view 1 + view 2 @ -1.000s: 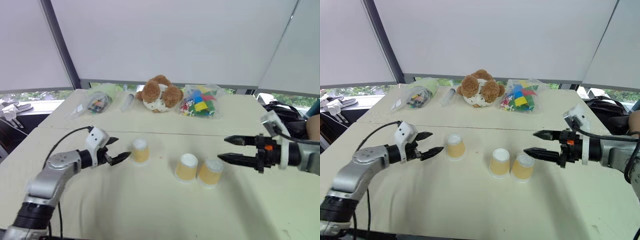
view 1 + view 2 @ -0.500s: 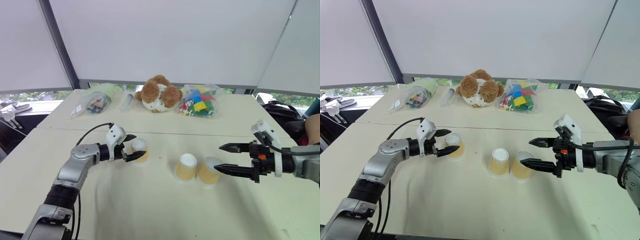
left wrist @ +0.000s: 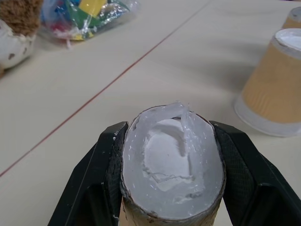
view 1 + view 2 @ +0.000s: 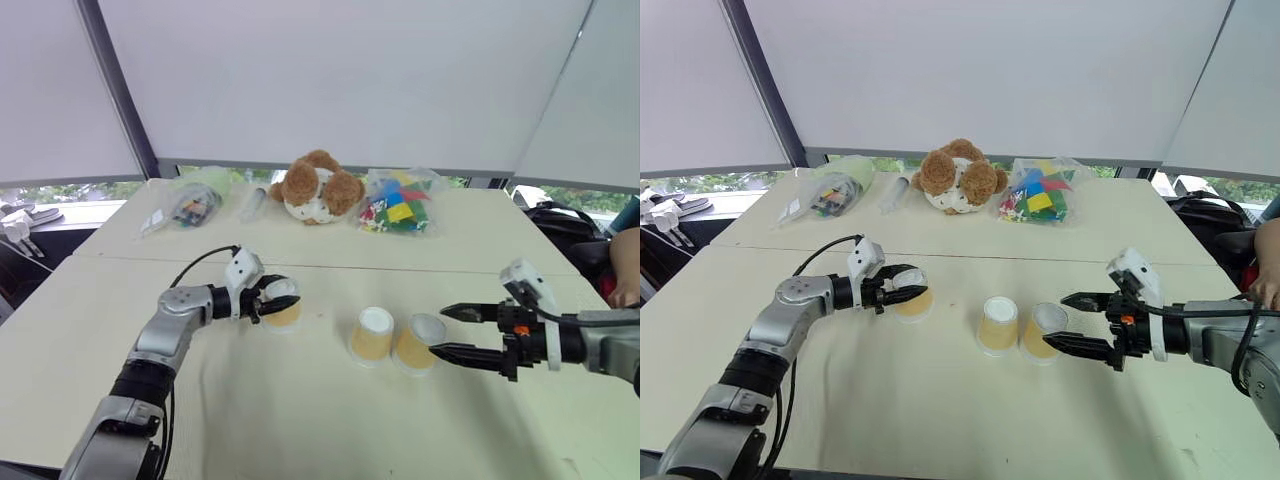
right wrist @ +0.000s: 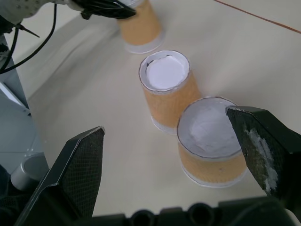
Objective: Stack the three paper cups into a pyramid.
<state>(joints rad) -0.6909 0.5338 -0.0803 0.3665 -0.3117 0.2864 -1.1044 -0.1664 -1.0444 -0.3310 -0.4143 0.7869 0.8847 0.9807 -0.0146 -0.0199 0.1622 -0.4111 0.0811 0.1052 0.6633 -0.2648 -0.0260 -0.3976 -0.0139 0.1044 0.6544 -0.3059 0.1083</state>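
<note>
Three tan paper cups stand upside down on the cream table [image 4: 300, 420]. My left gripper [image 4: 268, 297] is shut on the left cup [image 4: 283, 308], near its white base. In the left wrist view that cup [image 3: 171, 172] is squeezed into an oval between the black fingers [image 3: 91, 176]. The middle cup [image 4: 373, 334] and the right cup [image 4: 420, 343] stand side by side, touching or nearly so. My right gripper [image 4: 437, 329] hangs open just right of the right cup [image 5: 211, 141], its fingers wide apart and holding nothing.
A brown teddy bear [image 4: 318, 188] sits at the back of the table, with a bag of coloured blocks [image 4: 400, 212] to its right and a clear bag [image 4: 192, 205] to its left. A person's hand [image 4: 625, 292] shows at the right edge.
My left gripper reached right to the left cup and shut on it, squeezing its top. My right gripper sank a little beside the right cup, still open.
</note>
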